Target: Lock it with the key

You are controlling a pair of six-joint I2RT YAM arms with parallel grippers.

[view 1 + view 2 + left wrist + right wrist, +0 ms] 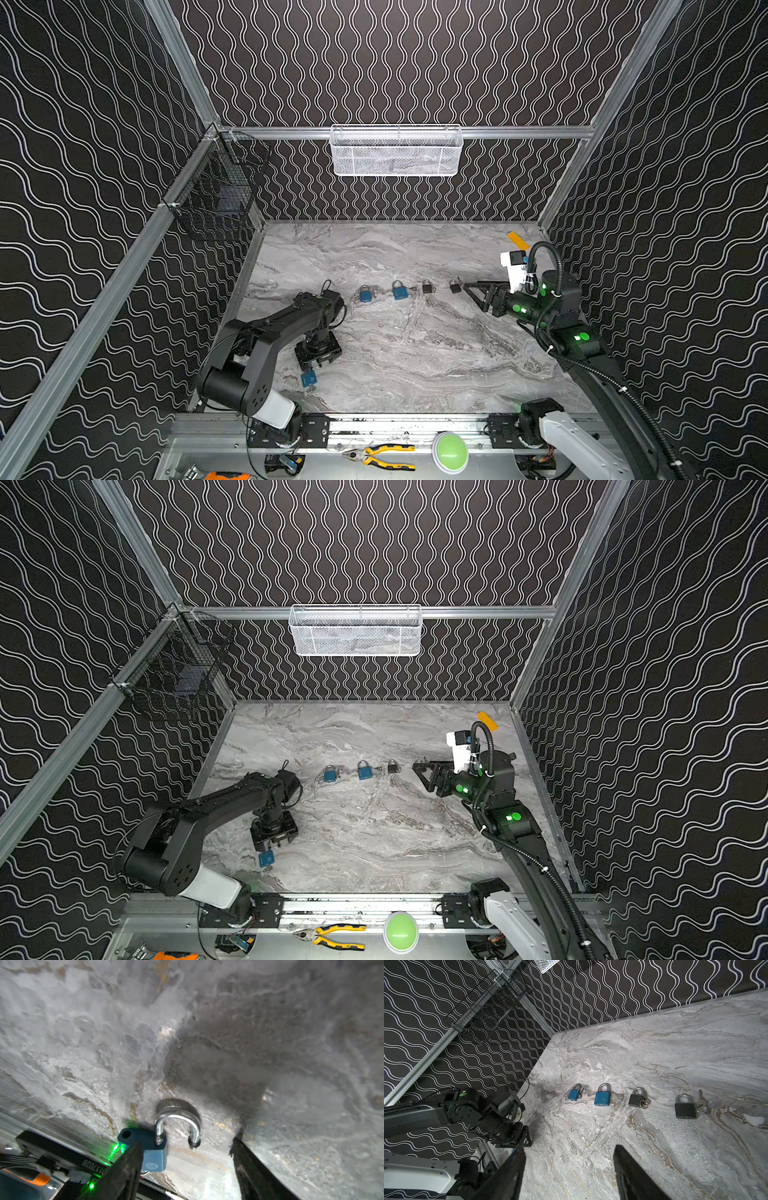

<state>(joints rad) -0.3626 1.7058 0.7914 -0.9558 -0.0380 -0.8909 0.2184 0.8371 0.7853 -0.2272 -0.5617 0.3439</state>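
Marble-grey desk (415, 353) carries five padlocks. Four lie flat in a row across its middle, shackles pointing to the far wall and looking closed. From left to right they are a small blue padlock (574, 1095), a larger blue padlock (602, 1098), a grey padlock (636, 1100) and a black padlock (685, 1108). Each has a key just beside or touching it; the black one's key (701, 1101) lies on its right, on a ring.

The fifth padlock (308, 378), also blue, lies apart at the near left, close to the desk's near edge. In the left wrist view its shackle (176, 1122) is open: one leg sits in the body and the other end hangs free beside it. A metal ring (144, 1172) shows at the body's keyhole end; the key itself I cannot make out.

The left hand (311, 366) points down over this padlock with its jaws apart. One finger (128, 1165) is at the body's side and the other stands clear past the shackle, so nothing is gripped. The right hand (471, 291) hovers at the right end of the row, near the black padlock, jaws apart and empty.
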